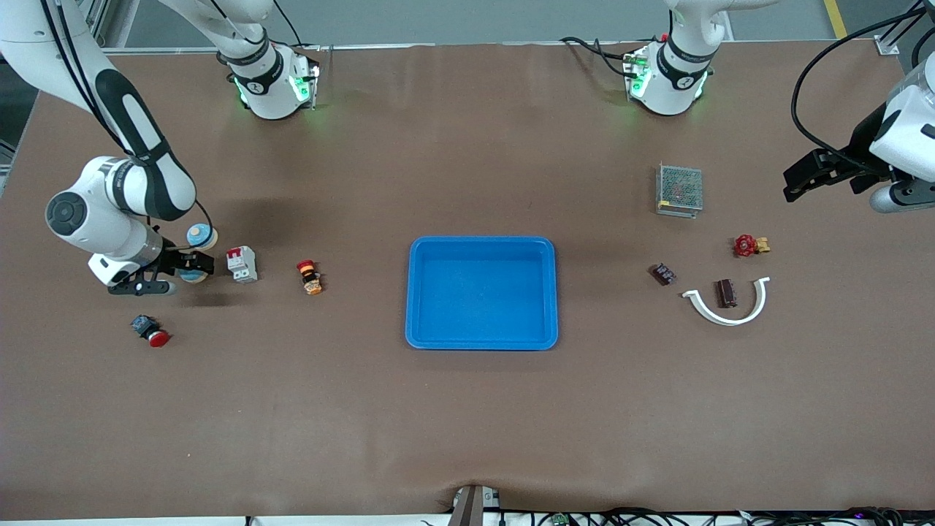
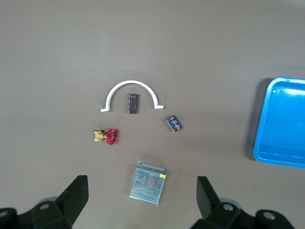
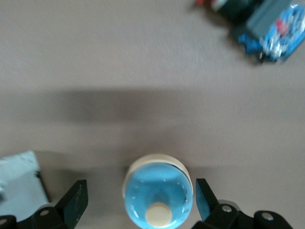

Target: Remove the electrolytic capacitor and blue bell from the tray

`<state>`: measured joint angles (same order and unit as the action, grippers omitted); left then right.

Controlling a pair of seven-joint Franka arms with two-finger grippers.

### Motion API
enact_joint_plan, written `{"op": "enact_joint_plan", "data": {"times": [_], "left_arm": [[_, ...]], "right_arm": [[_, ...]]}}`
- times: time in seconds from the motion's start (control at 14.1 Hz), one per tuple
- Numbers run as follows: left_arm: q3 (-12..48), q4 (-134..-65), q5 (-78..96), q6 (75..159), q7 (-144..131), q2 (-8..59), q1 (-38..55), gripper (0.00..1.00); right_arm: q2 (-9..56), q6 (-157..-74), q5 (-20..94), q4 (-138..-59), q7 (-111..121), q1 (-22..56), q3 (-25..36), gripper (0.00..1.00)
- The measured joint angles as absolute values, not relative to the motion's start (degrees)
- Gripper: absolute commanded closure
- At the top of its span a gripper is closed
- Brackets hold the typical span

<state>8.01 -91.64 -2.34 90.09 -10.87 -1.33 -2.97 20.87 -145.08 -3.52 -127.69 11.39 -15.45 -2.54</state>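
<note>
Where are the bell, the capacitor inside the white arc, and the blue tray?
bell [image 3: 158, 196]: right wrist view, on its blue dome.
capacitor [image 1: 726, 292]: front view, middle of its dark body.
blue tray [image 1: 482, 340]: front view, on the rim nearest the camera.

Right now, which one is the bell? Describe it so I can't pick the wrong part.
Start at the blue tray and go toward the right arm's end of the table, past the white circuit breaker. The bell sits between the right gripper's open fingers. It is the only round, light-blue domed part between them.
</note>
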Motion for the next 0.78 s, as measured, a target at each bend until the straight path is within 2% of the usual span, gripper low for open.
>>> {"op": "enact_joint_plan", "data": {"times": [0.36, 0.78], "left_arm": [[8.0, -91.7, -2.3, 90.1, -10.9, -1.3, -3.0, 0.0], [8.0, -91.7, -2.3, 90.0, -10.9, -1.3, -3.0, 0.0]], "right_arm": [[20.7, -132.8, -3.5, -116.9, 9.2, -14.2, -3.8, 0.0], [21.3, -131.4, -3.5, -111.0, 3.9, -9.0, -3.9, 0.0]]}}
